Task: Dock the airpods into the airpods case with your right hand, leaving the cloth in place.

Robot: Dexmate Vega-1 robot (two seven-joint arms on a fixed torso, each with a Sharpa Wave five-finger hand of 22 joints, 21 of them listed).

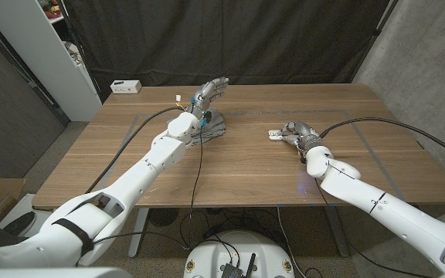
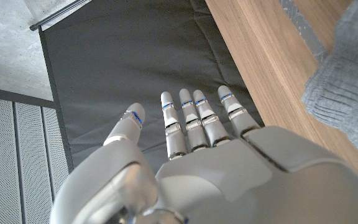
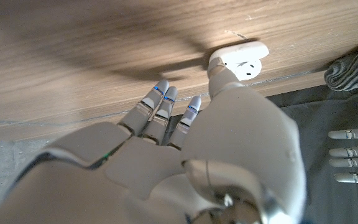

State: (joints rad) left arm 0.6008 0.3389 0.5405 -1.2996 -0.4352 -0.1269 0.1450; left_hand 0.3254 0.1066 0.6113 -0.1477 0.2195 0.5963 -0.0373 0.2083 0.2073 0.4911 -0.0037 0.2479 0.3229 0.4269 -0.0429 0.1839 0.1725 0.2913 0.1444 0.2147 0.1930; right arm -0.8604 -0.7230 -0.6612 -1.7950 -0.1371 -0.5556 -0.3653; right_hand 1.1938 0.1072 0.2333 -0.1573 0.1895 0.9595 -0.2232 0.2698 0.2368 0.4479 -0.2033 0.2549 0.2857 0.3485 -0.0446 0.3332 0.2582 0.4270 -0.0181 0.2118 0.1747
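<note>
The white airpods case (image 1: 273,135) lies open on the wooden table right of centre, also seen as the case (image 3: 241,56). My right hand (image 1: 300,133) sits just right of it, fingers (image 3: 160,106) bent towards the case, and its thumb tip (image 3: 219,74) touches the case. I cannot make out separate airpods. The grey cloth (image 1: 207,127) lies crumpled left of centre; it shows again as the cloth (image 3: 353,68) and the cloth (image 2: 347,93). My left hand (image 1: 211,93) hovers over the cloth's far side with fingers (image 2: 191,124) spread, holding nothing.
A small white box (image 1: 126,86) stands at the table's far left corner, with a small yellow-tipped object (image 1: 176,98) near the left hand. Cables run along both arms. A black curtain hangs behind the table (image 1: 246,166), and a white shelf stands at left.
</note>
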